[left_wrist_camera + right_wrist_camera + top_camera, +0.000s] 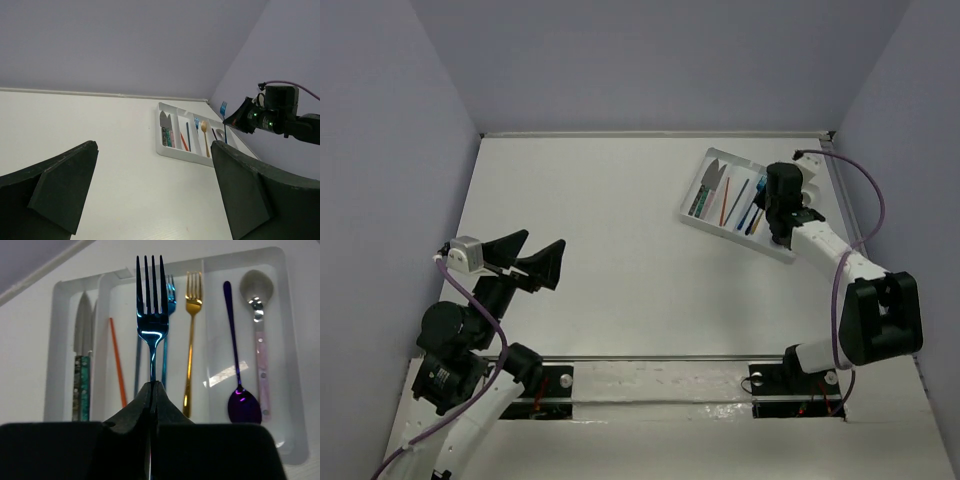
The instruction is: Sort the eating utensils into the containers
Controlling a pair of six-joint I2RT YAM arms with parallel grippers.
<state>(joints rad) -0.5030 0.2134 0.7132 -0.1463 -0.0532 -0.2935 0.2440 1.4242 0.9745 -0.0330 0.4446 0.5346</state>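
Observation:
The white tray (692, 219) with long compartments lies at the far right of the table, also in the right wrist view (295, 390) and the left wrist view (172, 152). My right gripper (152, 386) is shut on the handle of a blue fork (151, 315), held above the tray's middle compartment. In the tray lie knives (82, 340), a red handle (117, 365), a blue fork (169, 305), a gold fork (191, 330), a purple spoon (242, 400) and a silver spoon (257, 295). My left gripper (535, 262) is open and empty, far left of the tray.
The walls of the enclosure stand close behind and to the right of the tray (880, 120). The right arm's purple cable (870, 190) loops beside the tray. A metal rail (660, 358) runs along the near edge.

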